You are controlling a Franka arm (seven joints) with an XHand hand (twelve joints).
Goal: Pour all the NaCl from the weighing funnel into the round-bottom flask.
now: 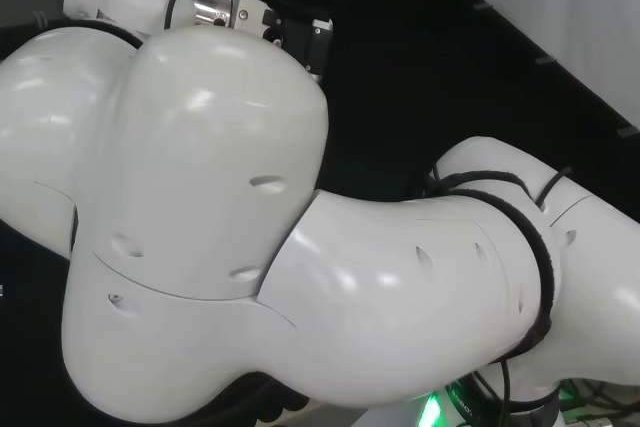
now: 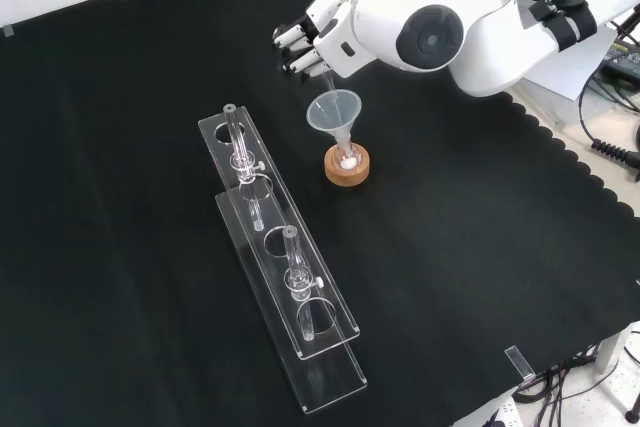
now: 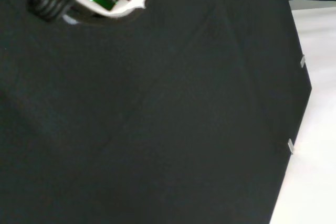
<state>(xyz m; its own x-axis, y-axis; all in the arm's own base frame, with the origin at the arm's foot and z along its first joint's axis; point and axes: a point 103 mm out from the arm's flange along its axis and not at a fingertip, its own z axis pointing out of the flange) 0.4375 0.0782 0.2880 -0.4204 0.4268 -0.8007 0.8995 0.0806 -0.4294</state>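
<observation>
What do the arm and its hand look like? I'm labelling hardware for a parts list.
The arm has glossy white rounded links, one bearing a round grey cap. Black cables are strapped round a link, and a bare metal collar shows near the wrist. The hand is white with black parts and dark fingertips.

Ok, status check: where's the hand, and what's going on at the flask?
Hand curled, above and behind the funnel. Funnel sits in the flask on the cork ring; white powder at the bottom. Clear tube rack to the left, apart.
</observation>
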